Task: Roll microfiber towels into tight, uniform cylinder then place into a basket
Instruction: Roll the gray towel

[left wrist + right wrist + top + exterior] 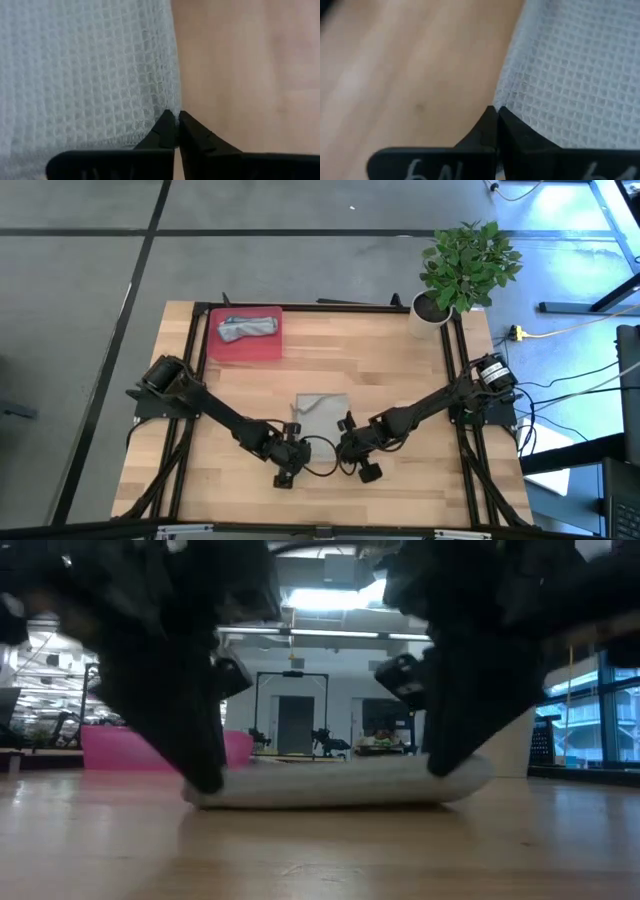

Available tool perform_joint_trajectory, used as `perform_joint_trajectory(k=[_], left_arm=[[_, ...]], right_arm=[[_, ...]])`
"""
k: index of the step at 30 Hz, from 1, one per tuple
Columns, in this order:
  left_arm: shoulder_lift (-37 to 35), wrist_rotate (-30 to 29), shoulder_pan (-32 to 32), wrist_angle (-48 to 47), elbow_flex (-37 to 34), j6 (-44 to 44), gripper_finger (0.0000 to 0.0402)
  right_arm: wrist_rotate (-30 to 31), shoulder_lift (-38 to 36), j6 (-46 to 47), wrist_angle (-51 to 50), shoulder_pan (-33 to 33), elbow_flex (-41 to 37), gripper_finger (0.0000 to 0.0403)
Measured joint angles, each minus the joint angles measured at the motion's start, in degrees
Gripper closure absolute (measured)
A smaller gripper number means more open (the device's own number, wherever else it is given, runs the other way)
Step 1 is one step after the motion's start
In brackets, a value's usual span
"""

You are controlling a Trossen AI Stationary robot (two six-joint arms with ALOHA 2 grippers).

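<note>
Grey towel lies flat at lower centre of the high view on the wooden table, folded to a small rectangle with its top left corner turned over. Left gripper sits at the towel's lower left corner, right gripper at its lower right corner, both arms reaching in from the table's side edges. Left wrist view: left gripper fingers pressed together, tips pinching the towel's hemmed edge right at the corner, waffle weave fills the left of the frame, bare wood on the right. Right wrist view: right gripper fingers also pressed together, tips nipping the towel edge, cloth at upper right of frame, wood at left. Low view: towel is a low pale strip on the table at centre frame, left gripper coming down on its left end, right gripper on its right end, both touching the cloth. Second towel, blue-grey, lies bunched in the red basket at upper left of the table in the high view; the basket shows pink at left behind the arm in the low view. Potted plant stands at the table's upper right corner.
</note>
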Motion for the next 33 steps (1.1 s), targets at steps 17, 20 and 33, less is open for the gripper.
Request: perform_joint_trajectory(k=[17, 20, 33], left_arm=[[-2.52, 7.05, 4.55, -4.53, 0.02, -4.35, 0.0401], [-2.52, 8.22, 4.5, -4.29, 0.04, -4.13, 0.0401], [-2.59, 6.71, 4.46, -3.92, 0.2, -3.89, 0.0401]], right_arm=[[-9.39, -0.04, 13.39, -1.24, -10.18, 2.91, 0.0399], [-7.78, -0.07, 14.79, -0.79, -11.44, 2.91, 0.0399], [-4.67, -0.11, 16.48, 0.35, -16.53, 2.37, 0.04]])
